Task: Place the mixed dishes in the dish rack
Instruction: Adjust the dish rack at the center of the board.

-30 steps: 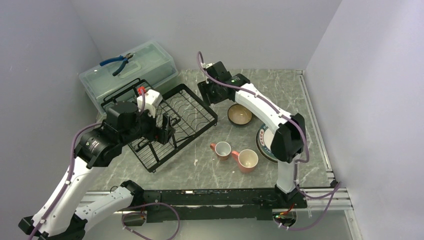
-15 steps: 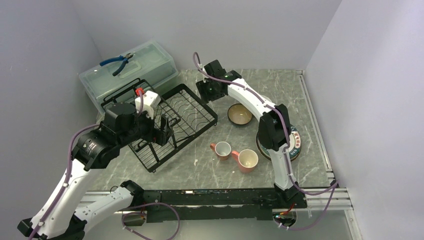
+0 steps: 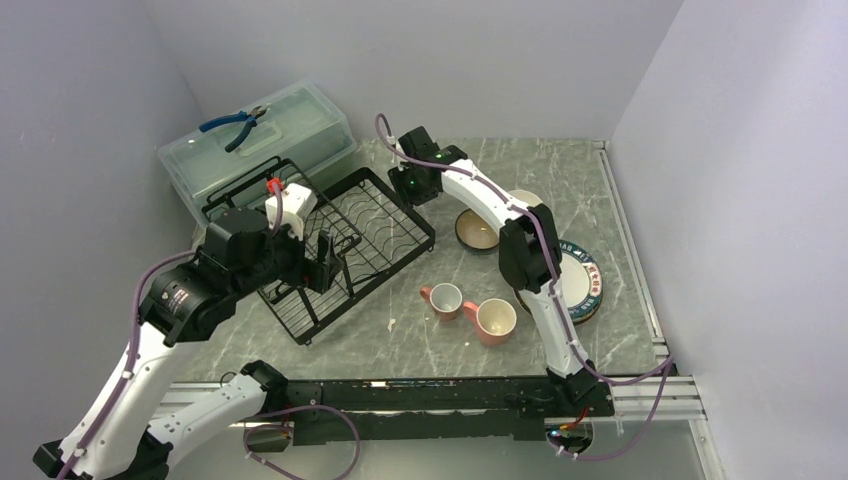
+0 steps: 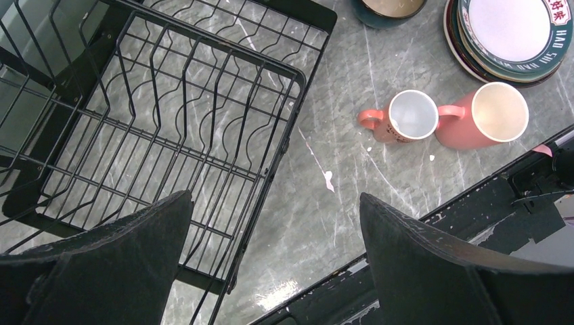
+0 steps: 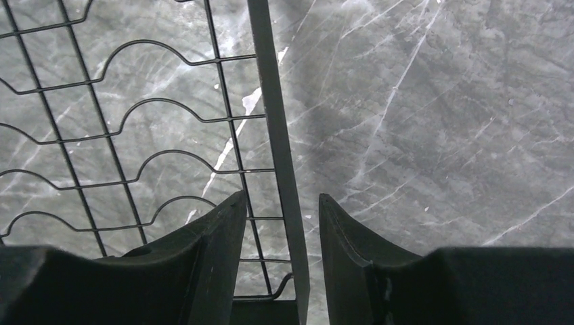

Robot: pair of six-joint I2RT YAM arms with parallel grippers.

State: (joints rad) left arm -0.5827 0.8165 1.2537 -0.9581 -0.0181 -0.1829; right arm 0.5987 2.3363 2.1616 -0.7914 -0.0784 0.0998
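Observation:
The black wire dish rack (image 3: 372, 222) lies on the table left of centre. My right gripper (image 3: 411, 189) hangs over its far right corner; in the right wrist view its fingers (image 5: 223, 230) stand either side of the rack's rim bar (image 5: 274, 135), a small gap on each side, open. My left gripper (image 4: 276, 198) is wide open above the rack's near edge (image 4: 267, 176), holding nothing. Two pink mugs (image 3: 444, 299) (image 3: 492, 320) stand upright. A stack of plates (image 3: 580, 282), topped by a white one with a teal lettered rim, sits at the right. A dark bowl (image 3: 477, 230) is behind the mugs.
A translucent pale green lidded box (image 3: 290, 125) stands at the back left with blue-handled pliers (image 3: 235, 126) on its lid. A second black wire piece (image 3: 240, 190) lies on top of the rack, reaching to the box. Walls close the left, back and right sides.
My right arm has come down at the rack's far corner, uncovering more of the plate stack, and its jaws have narrowed around the rim bar. The left arm drew back slightly, still open.

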